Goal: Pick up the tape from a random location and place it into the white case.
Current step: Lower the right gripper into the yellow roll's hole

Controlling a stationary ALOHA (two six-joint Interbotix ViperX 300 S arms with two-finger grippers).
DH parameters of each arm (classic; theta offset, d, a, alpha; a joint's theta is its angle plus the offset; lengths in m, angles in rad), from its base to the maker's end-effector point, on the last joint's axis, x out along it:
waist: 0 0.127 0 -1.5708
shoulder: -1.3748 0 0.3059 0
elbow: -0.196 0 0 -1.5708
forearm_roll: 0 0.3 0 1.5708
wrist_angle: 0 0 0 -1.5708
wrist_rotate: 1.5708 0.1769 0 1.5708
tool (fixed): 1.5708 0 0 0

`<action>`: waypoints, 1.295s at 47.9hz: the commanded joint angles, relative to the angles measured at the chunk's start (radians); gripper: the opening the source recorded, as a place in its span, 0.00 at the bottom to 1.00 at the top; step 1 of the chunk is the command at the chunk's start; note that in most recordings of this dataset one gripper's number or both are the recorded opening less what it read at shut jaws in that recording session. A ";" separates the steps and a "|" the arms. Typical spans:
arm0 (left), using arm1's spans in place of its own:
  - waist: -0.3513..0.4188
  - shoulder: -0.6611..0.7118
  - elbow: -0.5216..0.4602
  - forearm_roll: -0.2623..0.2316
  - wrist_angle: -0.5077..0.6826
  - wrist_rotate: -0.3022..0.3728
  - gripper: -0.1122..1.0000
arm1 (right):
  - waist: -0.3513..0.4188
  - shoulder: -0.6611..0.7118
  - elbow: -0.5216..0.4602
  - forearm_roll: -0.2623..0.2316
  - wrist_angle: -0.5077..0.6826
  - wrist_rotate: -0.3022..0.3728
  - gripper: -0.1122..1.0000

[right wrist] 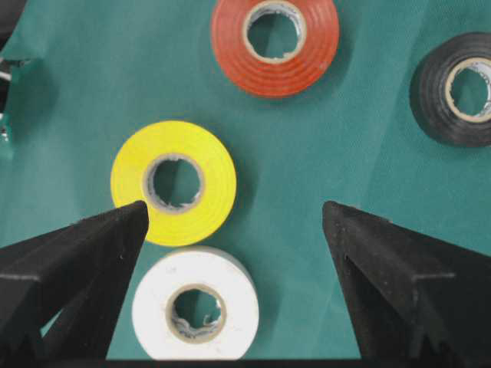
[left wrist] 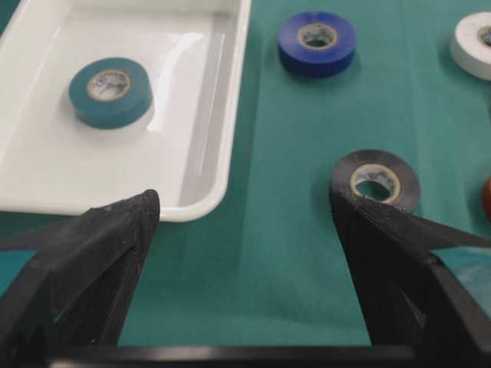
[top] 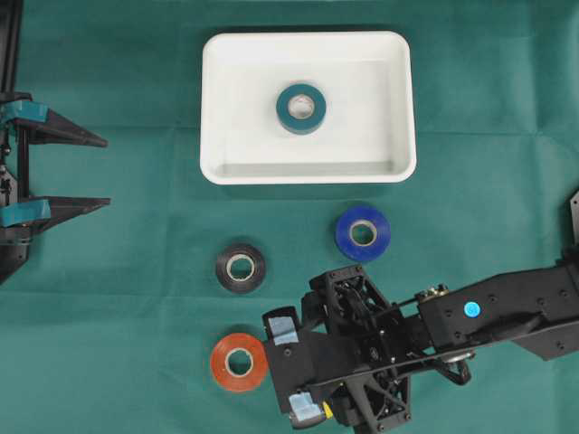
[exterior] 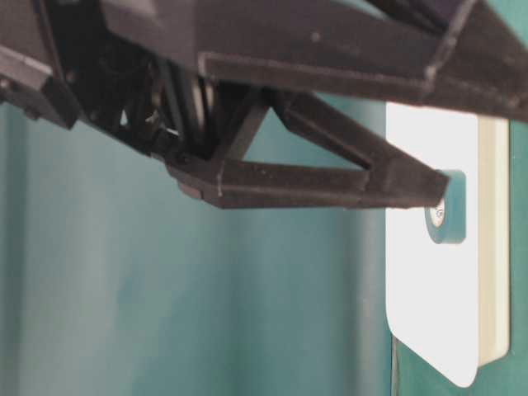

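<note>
Tape rolls lie flat on the green cloth (top: 109, 271): the yellow roll (right wrist: 173, 182) and the white roll (right wrist: 196, 303) sit under the right gripper (right wrist: 234, 222), both nearer its left finger than its right, so centring on either roll means shifting toward that side. Its jaws are spread wide and hold nothing. Beyond them lie the orange roll (top: 239, 362), the black roll (top: 241, 268) and the blue roll (top: 363, 232). A teal roll (top: 301, 108) already rests in the white case (top: 217, 108). The left gripper (top: 101, 172), also spread and empty, hangs well apart at the table's edge, so the right arm is judged nearer.
</note>
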 commanded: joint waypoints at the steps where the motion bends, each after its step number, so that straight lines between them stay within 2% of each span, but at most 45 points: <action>1: 0.002 0.009 -0.012 -0.002 -0.005 0.000 0.96 | -0.002 -0.014 -0.026 -0.002 -0.006 0.002 0.92; 26: 0.002 0.009 -0.011 -0.002 0.000 0.000 0.96 | -0.002 -0.011 -0.021 -0.005 -0.011 0.003 0.92; 43: 0.002 0.009 -0.011 -0.002 0.000 0.000 0.96 | 0.000 0.048 -0.011 -0.005 -0.035 0.003 0.92; 62: 0.002 0.009 -0.011 -0.002 0.000 0.000 0.96 | 0.011 0.114 0.069 -0.005 -0.209 0.005 0.92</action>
